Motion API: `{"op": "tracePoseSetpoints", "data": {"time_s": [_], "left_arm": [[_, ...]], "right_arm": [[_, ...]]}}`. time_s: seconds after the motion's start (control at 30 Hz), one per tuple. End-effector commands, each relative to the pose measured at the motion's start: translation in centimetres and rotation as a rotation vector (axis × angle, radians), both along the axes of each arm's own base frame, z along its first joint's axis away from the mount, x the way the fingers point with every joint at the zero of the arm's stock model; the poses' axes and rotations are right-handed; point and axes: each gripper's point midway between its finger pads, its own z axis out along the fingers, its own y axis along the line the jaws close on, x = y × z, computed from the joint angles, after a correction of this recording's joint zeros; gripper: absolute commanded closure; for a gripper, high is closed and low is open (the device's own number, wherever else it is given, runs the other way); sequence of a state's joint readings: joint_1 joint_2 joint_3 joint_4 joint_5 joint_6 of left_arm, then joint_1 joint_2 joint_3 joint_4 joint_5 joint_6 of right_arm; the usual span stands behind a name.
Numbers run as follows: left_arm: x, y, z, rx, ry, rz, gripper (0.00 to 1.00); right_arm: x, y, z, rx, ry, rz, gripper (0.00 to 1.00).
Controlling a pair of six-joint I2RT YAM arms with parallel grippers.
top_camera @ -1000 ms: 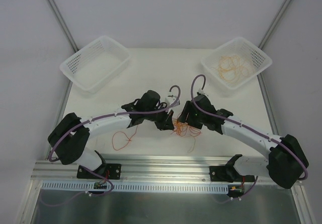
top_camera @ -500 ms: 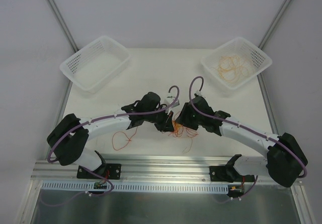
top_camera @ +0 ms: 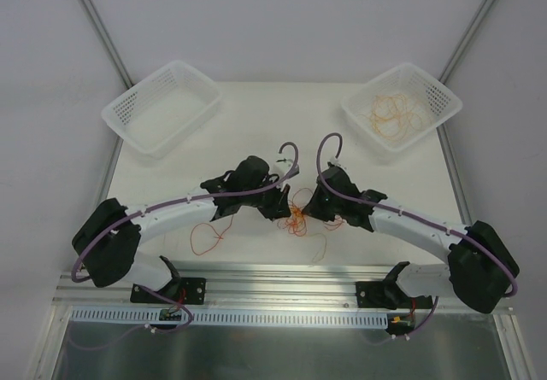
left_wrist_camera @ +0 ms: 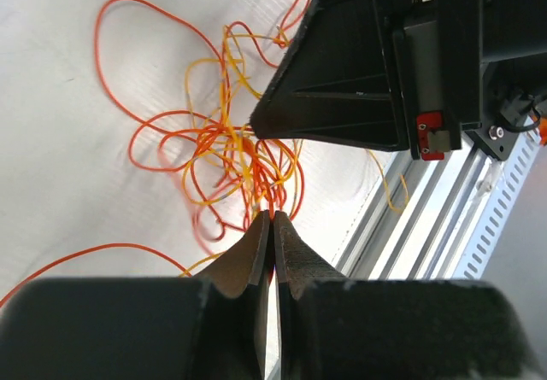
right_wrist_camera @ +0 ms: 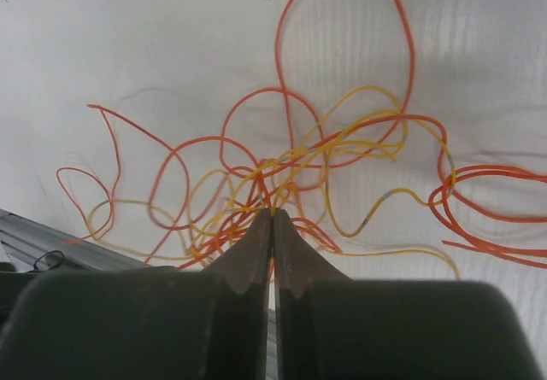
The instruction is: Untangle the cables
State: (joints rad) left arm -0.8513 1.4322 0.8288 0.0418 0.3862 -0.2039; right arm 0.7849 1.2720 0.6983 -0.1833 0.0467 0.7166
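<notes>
as our left gripper (left_wrist_camera: 272,226) and right gripper (right_wrist_camera: 272,219) each clench strands of the cables (left_wrist_camera: 239,154), whose knot lies just ahead of both jaws, we judge a slow pull apart comes next.

The top camera looked down from above the near edge over the whole table (top_camera: 282,128). Both wrist cameras faced down, very close, sharing the cables (left_wrist_camera: 235,154) (right_wrist_camera: 272,173) from opposite sides.
</notes>
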Motion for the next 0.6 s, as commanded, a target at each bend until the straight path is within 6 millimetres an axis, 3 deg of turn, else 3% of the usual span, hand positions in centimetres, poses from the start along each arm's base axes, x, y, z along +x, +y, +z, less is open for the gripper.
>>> {"op": "tracePoseSetpoints", "data": {"time_s": [0.0, 0.07, 0.13, 0.4, 0.47, 0.5, 0.57], "left_arm": [[1.6, 1.2, 2.6, -0.009, -0.074, 0.114, 1.00], [2.7, 2.8, 2.9, 0.013, -0.072, 0.191, 1.00], [3.8, 4.5, 4.5, -0.007, -0.076, 0.266, 1.00], [5.1, 10.1, 12.7, -0.267, -0.079, 0.432, 1.00], [4.8, 10.7, 13.3, -0.269, -0.104, 0.417, 1.00], [4.4, 10.5, 14.1, -0.279, -0.111, 0.387, 1.00], [3.8, 10.2, 13.7, -0.270, -0.079, 0.356, 1.00]], "right_arm": [[0.1, -1.6, -1.2, -0.062, -0.003, -0.032, 0.99], [-0.2, -3.1, -2.1, -0.112, 0.012, -0.047, 0.99], [-0.3, -5.2, -2.8, -0.165, 0.026, -0.089, 1.00], [-0.1, -12.9, -3.3, -0.300, 0.072, -0.252, 0.99], [-0.3, -13.6, -2.8, -0.329, 0.076, -0.240, 0.99], [0.4, -12.9, -1.6, -0.311, 0.050, -0.210, 0.99], [0.8, -11.8, 0.1, -0.306, -0.006, -0.137, 0.97]]}}
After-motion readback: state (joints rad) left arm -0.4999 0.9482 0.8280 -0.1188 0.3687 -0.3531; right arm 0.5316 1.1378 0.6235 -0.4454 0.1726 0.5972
